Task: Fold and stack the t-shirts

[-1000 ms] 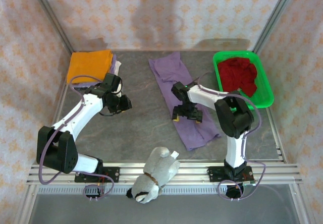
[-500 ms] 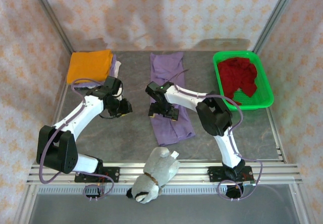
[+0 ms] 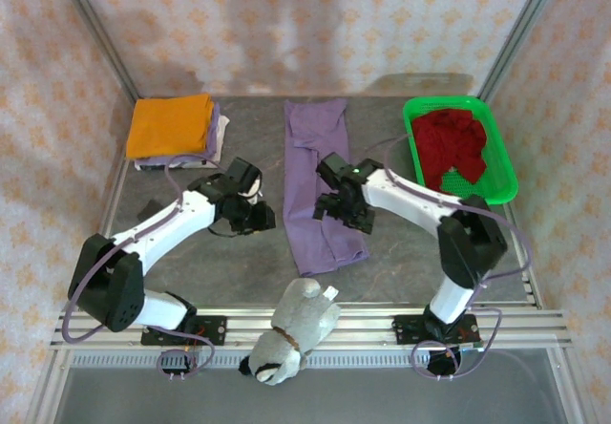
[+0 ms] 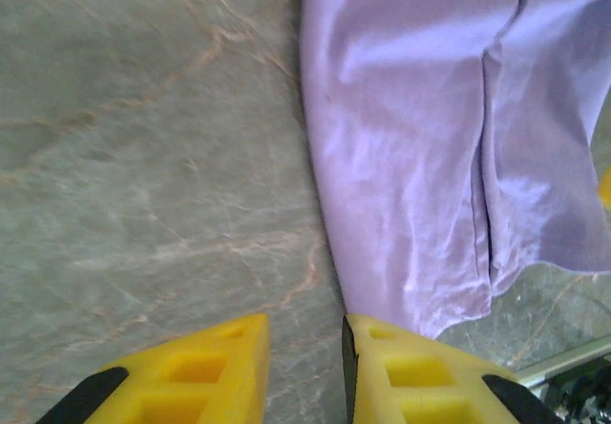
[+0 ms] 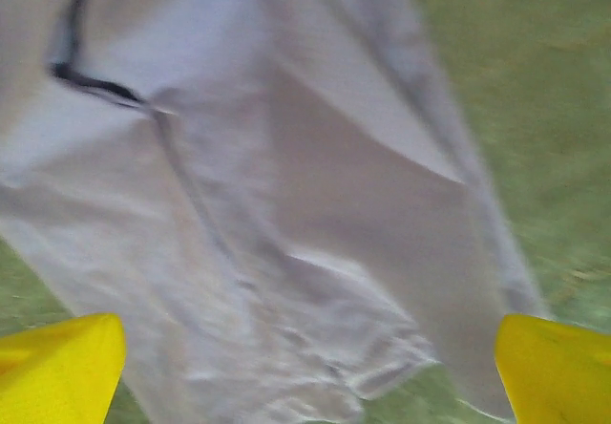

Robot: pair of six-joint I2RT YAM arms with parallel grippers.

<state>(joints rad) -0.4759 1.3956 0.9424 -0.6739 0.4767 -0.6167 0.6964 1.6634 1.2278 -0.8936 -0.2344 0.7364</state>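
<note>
A lavender-purple t-shirt (image 3: 320, 147) lies on the table as a long narrow strip running from far to near. My right gripper (image 3: 346, 212) hovers over its near half, jaws wide open, with the cloth (image 5: 286, 204) spread below and nothing held (image 5: 305, 333). My left gripper (image 3: 263, 217) sits just left of the strip's near end. Its yellow fingers stand a little apart over bare table (image 4: 305, 324), right beside the shirt's left edge (image 4: 410, 157). A folded orange t-shirt (image 3: 172, 125) tops a small stack at the far left. A dark red t-shirt (image 3: 453, 142) lies crumpled in the green basket (image 3: 504, 171).
A grey-and-white plush toy (image 3: 291, 328) lies at the near edge between the arm bases. The basket stands at the far right against the enclosure frame. Bare grey table (image 3: 239, 157) separates the orange stack from the purple strip.
The purple shirt's near end swung left, so the strip now lies straight. My right gripper then moved back right over it. My left gripper moved right, up to the shirt's left edge.
</note>
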